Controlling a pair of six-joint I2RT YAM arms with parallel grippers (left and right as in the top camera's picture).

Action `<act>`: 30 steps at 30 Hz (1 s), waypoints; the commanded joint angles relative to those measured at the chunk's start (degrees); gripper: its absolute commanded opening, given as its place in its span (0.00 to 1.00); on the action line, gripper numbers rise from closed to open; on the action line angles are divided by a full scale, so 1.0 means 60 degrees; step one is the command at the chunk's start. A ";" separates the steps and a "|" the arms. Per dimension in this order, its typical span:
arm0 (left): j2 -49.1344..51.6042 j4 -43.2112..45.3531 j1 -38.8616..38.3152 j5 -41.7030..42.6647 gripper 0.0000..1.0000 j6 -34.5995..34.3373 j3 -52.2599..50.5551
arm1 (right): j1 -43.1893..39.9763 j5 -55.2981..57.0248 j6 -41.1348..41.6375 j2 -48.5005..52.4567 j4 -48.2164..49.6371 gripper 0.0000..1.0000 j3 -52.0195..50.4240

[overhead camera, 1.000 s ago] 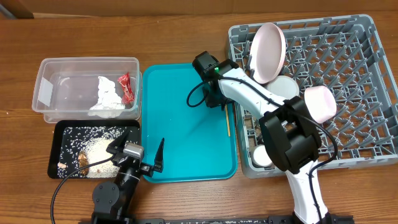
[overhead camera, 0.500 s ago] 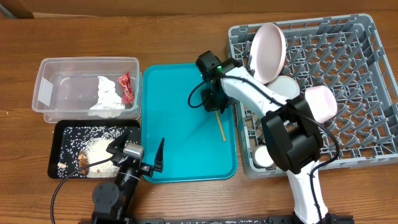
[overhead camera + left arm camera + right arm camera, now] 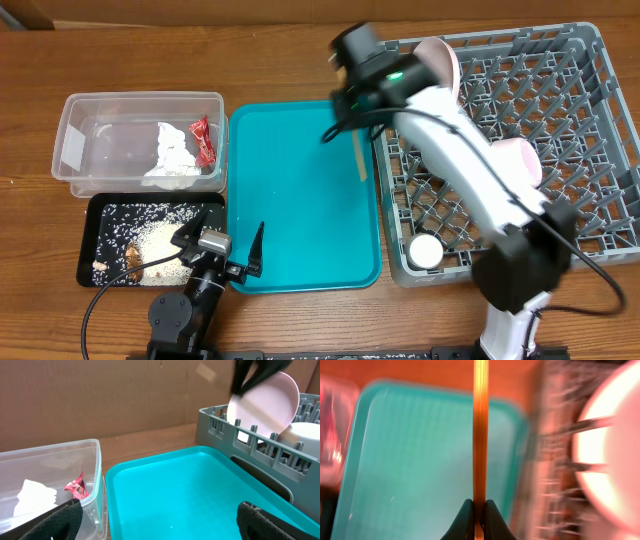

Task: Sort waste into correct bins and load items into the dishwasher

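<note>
My right gripper [image 3: 479, 510] is shut on a thin wooden chopstick [image 3: 480, 435], which sticks straight out from the jaws. From overhead the chopstick [image 3: 360, 155] hangs over the right edge of the teal tray [image 3: 290, 200], beside the grey dish rack [image 3: 600, 120]. A pinkish plate [image 3: 445, 55] stands on edge in the rack's back left corner, and a small white cup [image 3: 424, 250] sits at its front left. My left gripper [image 3: 162, 525] is open at the tray's front left corner, holding nothing.
The clear tub [image 3: 140, 140] holds a white napkin [image 3: 172, 155] and a red wrapper [image 3: 203, 140]. The black tray [image 3: 100, 240] in front of it carries rice scraps [image 3: 150, 240]. A pale rounded dish [image 3: 515, 160] rests in the rack behind my right arm.
The right gripper closed on the chopstick that lay on the teal tray, lifted it and swung up toward the rack's back left corner. The left arm stayed still.
</note>
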 commanded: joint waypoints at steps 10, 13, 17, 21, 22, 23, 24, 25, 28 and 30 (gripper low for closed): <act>-0.0055 0.0007 0.0066 0.0076 1.00 0.0084 -0.0040 | -0.1439 0.0135 -0.1690 0.0736 -0.0084 0.04 -0.0900; -0.0055 0.0007 0.0066 0.0076 1.00 0.0084 -0.0040 | -0.1399 0.0080 -0.1614 0.0743 -0.0153 0.21 -0.0889; -0.0055 0.0007 0.0066 0.0076 1.00 0.0084 -0.0040 | -0.1264 0.0036 -0.1417 0.0197 -0.0630 1.00 -0.0525; -0.0055 0.0007 0.0066 0.0076 1.00 0.0087 -0.0040 | -0.0860 -0.0087 -0.1366 -0.1290 -0.0965 1.00 -0.0342; -0.0055 0.0007 0.0066 0.0076 1.00 0.0084 -0.0040 | -0.0739 -0.0168 -0.1366 -0.1599 -0.1016 1.00 -0.0342; -0.0055 0.0007 0.0066 0.0076 1.00 0.0084 -0.0040 | -0.0554 -0.0302 -0.1366 -0.2014 -0.1067 1.00 -0.0342; -0.0055 0.0007 0.0066 0.0076 1.00 0.0084 -0.0040 | -0.0357 -0.0412 -0.1370 -0.2393 -0.1126 1.00 -0.0342; -0.0055 0.0007 0.0066 0.0076 1.00 0.0084 -0.0040 | -0.0117 -0.0499 -0.1366 -0.2838 -0.1209 1.00 -0.0342; -0.0055 0.0007 0.0066 0.0076 1.00 0.0084 -0.0040 | 0.0528 -0.0856 -0.1370 -0.3858 -0.1490 1.00 -0.0342; -0.0055 0.0007 0.0066 0.0076 1.00 0.0084 -0.0040 | 0.0951 -0.1275 -0.1366 -0.4411 -0.1643 1.00 -0.0342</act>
